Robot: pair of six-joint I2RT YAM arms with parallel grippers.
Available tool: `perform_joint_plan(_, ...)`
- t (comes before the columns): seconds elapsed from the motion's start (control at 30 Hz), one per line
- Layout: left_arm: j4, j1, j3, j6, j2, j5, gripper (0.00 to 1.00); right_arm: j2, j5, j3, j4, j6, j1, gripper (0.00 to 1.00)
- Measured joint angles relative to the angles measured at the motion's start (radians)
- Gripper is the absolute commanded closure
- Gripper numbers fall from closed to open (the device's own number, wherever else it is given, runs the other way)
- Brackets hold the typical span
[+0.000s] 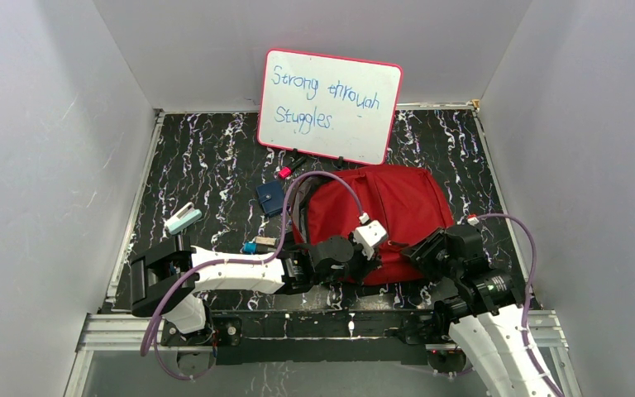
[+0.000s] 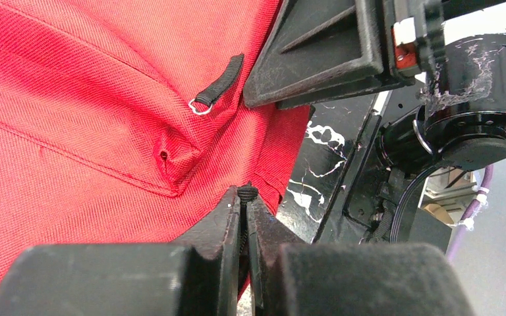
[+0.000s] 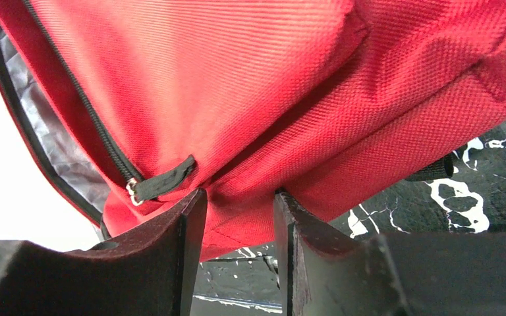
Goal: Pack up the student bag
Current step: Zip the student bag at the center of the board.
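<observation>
right wrist — gripper [image 3: 237, 201] astride student bag [image 3: 250, 85] edge

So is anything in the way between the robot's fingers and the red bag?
Nothing visible. The left gripper is shut on a black strip at the student bag's edge. The right gripper has red fabric between its spread fingers, already at the bag.

Top cam overhead; wrist cams close-up, both on bag [image 1: 380, 211].
</observation>
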Motion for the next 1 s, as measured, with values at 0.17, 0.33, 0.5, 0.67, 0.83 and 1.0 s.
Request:
perform_joint_plan(0.17, -0.002, 0.000, 0.000, 0.002, 0.000, 0.002, 1.00, 0.009, 0.017, -0.036, 0.012, 0.008, 0.000, 0.91)
perform_joint_plan(0.33, -0.001, 0.000, -0.001, 0.005, -0.001, -0.014, 1.00, 0.015, 0.037, -0.043, 0.023, 0.018, 0.000, 1.00)
perform_joint_plan(0.5, -0.018, 0.000, -0.015, 0.011, -0.025, -0.054, 1.00, -0.002, 0.059, -0.043, 0.015, 0.024, 0.001, 1.00)
perform_joint_plan(0.67, -0.047, 0.000, -0.032, 0.023, -0.079, -0.110, 1.00, -0.018, 0.080, -0.043, 0.004, 0.033, 0.001, 1.00)
perform_joint_plan(0.83, -0.086, 0.000, -0.069, 0.030, -0.143, -0.182, 1.00, -0.025, 0.088, -0.043, -0.002, 0.037, 0.001, 1.00)
perform_joint_plan(1.0, -0.137, 0.001, -0.111, 0.035, -0.218, -0.259, 1.00, -0.025, 0.095, -0.043, -0.005, 0.037, 0.001, 1.00)
